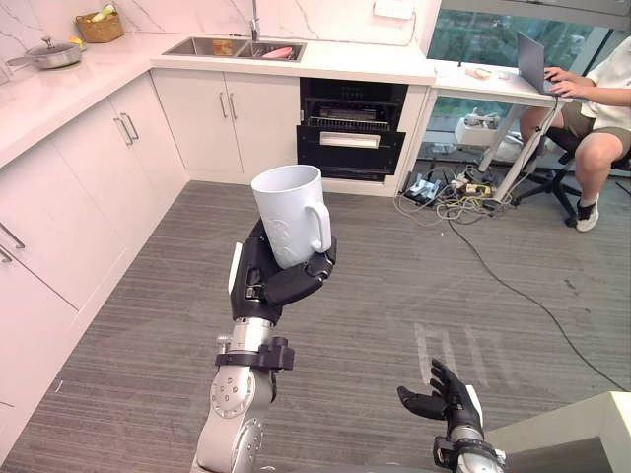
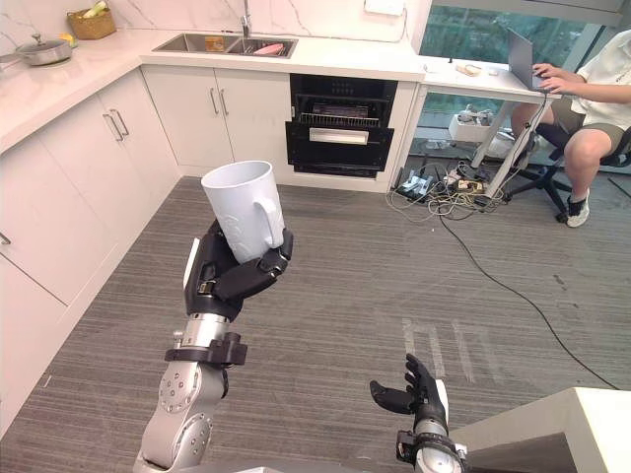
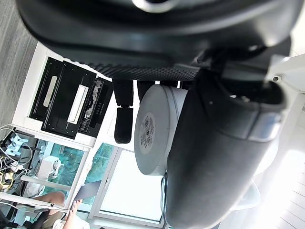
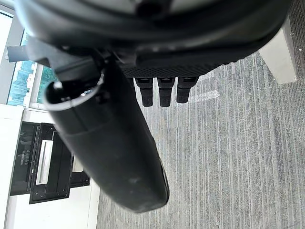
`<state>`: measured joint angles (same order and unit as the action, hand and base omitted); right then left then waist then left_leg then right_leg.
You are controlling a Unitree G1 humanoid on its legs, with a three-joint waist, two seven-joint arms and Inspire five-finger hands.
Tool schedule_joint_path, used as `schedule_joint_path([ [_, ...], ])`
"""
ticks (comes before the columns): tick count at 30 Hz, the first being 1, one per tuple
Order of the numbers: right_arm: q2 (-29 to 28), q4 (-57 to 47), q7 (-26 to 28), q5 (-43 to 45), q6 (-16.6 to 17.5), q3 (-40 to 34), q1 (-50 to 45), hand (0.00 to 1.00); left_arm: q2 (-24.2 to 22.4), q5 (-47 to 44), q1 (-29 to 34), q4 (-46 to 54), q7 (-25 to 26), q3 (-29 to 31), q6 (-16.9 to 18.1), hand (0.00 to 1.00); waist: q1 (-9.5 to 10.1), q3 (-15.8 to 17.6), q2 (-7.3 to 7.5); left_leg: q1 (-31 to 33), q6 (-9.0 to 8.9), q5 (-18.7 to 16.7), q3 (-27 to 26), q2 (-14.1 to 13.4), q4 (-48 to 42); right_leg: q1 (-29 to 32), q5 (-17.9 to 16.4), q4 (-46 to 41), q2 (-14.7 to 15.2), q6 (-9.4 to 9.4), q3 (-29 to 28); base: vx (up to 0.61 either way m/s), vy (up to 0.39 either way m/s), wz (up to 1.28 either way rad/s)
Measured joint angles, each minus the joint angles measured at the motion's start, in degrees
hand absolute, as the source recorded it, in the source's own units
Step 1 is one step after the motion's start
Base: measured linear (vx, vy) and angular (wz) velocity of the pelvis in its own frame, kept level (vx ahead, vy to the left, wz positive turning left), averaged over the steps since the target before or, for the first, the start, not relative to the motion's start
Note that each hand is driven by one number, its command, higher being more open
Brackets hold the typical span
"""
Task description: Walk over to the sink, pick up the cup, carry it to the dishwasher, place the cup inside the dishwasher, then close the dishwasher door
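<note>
- A white cup (image 1: 289, 225) is held upright over the grey floor (image 1: 394, 266), mouth upward and handle turned toward the robot's right. What it contains cannot be told.
- The cup is carried well apart from the dishwasher (image 1: 350, 133), which is set under the counter (image 1: 365, 61) beside the white cabinets (image 1: 222, 118). The dishwasher's dark front is seen open, and a wire rack (image 1: 347, 123) shows inside.
- In the sink (image 1: 197, 46), an orange-yellow item is seen in one basin and a pink one in the other; neither can be made out further.
- A woven basket (image 1: 100, 27) with yellowish contents is placed at the back of the side counter, and a lidded pot (image 1: 49, 54) is set near it.
- The cup's lower half is gripped by the left hand (image 1: 258, 281): the fingers (image 1: 296, 286) are curled closely round the body just below the handle, with the base left uncovered. In the left wrist view the labelled underside is seen between the digits.
- The right hand (image 1: 449, 394) is held low near a pale tabletop (image 1: 562, 434) — its fingers are loosely spread, only slightly bent, and nothing is touched or held.
- A seated person (image 1: 596, 108) is seen at a desk (image 1: 483, 84) with a laptop (image 1: 532, 61).
</note>
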<state>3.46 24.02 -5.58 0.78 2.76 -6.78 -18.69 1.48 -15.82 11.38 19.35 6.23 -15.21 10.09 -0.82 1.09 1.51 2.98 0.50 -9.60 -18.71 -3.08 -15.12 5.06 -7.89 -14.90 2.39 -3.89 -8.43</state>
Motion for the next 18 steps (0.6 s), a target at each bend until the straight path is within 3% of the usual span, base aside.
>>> schedule_joint_path([
  [8, -1.89, 0.23, 0.03, 0.21, -0.01, 0.14, -2.24, 0.9, -0.88, 0.01, -0.83, -6.27, 0.05, -0.07, 0.04, 0.3, -0.15, -0.23, 0.25, -1.79, -0.5, -0.18, -1.48, -1.19, -0.04, -0.82, -0.49, -0.23, -0.54, 0.62, 0.7, 0.01, -0.028, -0.09],
  [13, -0.68, 6.06, -0.65, 1.99, -0.19, 0.81, -1.15, 0.9, -0.69, -0.02, -0.88, -13.35, 2.0, 0.65, -1.4, 0.3, -0.25, -0.01, 0.17, 0.68, -2.99, -3.55, -0.67, -4.53, -5.73, -0.6, -2.11, -1.23, -0.58, 1.91, 7.18, -0.02, -0.074, 0.08],
  [15, 0.53, 6.83, -1.36, 2.11, -0.22, 0.84, 0.21, 0.9, -0.46, -0.05, -0.88, -13.5, 2.88, 1.54, -1.68, 0.3, -0.3, 0.45, 0.24, 2.32, -2.6, -5.0, -0.76, -5.04, -8.05, 0.78, -3.69, -3.66, -0.4, 1.84, 7.7, 0.03, -0.02, 0.18],
  [18, 2.64, 6.95, -2.53, 1.82, -0.21, 0.3, 2.66, 0.9, -0.87, -0.05, -0.75, -13.08, 3.86, 3.48, -1.68, 0.3, -0.78, 1.45, 0.99, 3.95, 0.68, -8.76, -0.48, -2.95, -12.55, 3.7, -9.37, -11.95, 2.82, 0.54, 9.2, 0.08, 0.078, 0.42],
])
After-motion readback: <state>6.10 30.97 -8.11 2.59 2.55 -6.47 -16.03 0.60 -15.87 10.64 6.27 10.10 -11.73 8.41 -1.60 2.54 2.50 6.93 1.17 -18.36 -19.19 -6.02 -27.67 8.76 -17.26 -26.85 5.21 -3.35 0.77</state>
